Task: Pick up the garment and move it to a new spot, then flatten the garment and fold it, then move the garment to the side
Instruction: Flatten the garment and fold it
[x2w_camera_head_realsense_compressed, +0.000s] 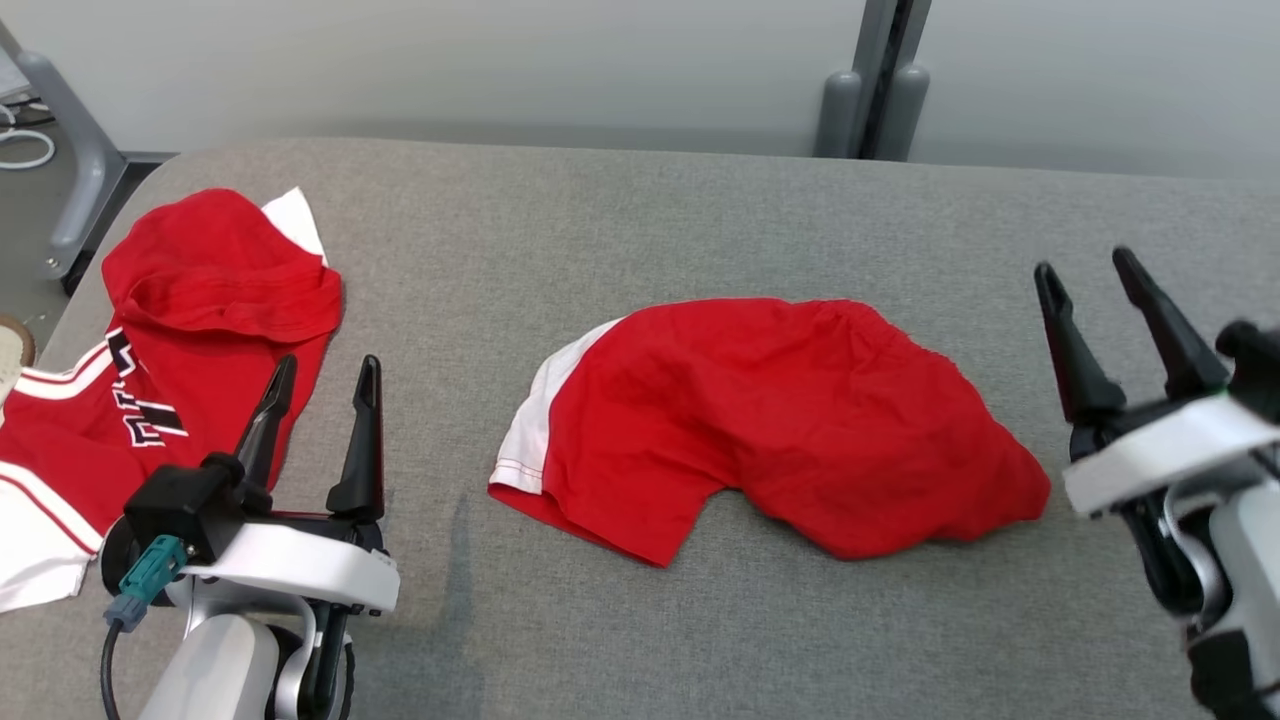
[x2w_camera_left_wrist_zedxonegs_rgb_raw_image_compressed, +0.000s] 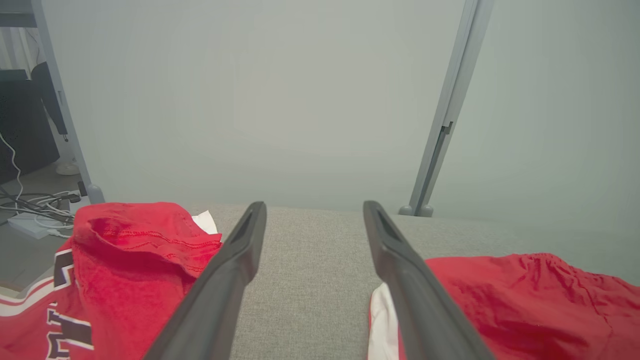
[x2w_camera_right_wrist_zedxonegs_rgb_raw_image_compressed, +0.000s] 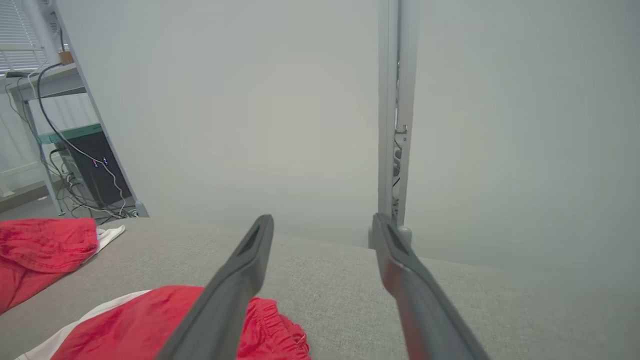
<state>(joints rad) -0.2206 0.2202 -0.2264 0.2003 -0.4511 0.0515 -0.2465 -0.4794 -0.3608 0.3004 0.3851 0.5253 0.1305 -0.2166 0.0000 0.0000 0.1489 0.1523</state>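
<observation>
We see the red shorts lying crumpled in the middle of the grey counter. They have a white stripe on their left end. Our right hand hovers near their right end, not touching them. Its two fingers are spread apart and hold nothing. Our left hand is near the left end, spread and empty too. A red jersey lies at the counter's left edge.

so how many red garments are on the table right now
2. The red shorts lie crumpled in the middle of the table, between the left gripper and right gripper. The red jersey lies bunched at its left edge, partly out of frame, where more could hide.
</observation>
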